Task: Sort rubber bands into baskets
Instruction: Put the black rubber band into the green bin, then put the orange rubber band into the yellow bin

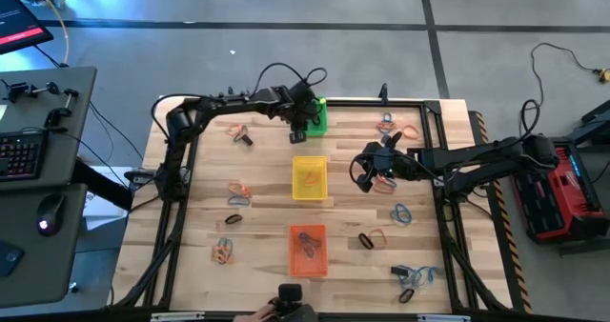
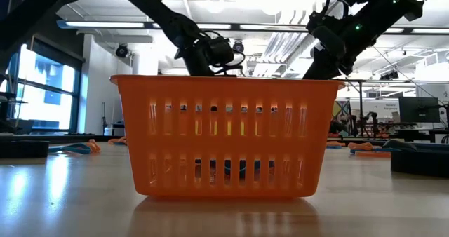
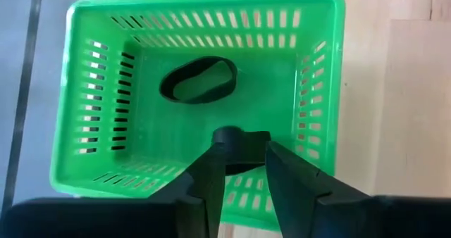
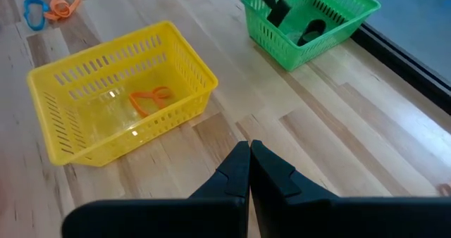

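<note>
The wooden table is carrying three baskets in a line down its middle: the green basket sitting at the far edge, the yellow basket at the centre, the orange basket toward the near edge. The left gripper is hanging over the green basket with its fingers standing slightly apart, a black rubber band showing between the tips and another black band lying on the basket floor. The right gripper is hovering just right of the yellow basket, fingers pressed together and holding nothing. An orange rubber band is lying in the yellow basket, and loose rubber bands are lying scattered toward both side edges.
</note>
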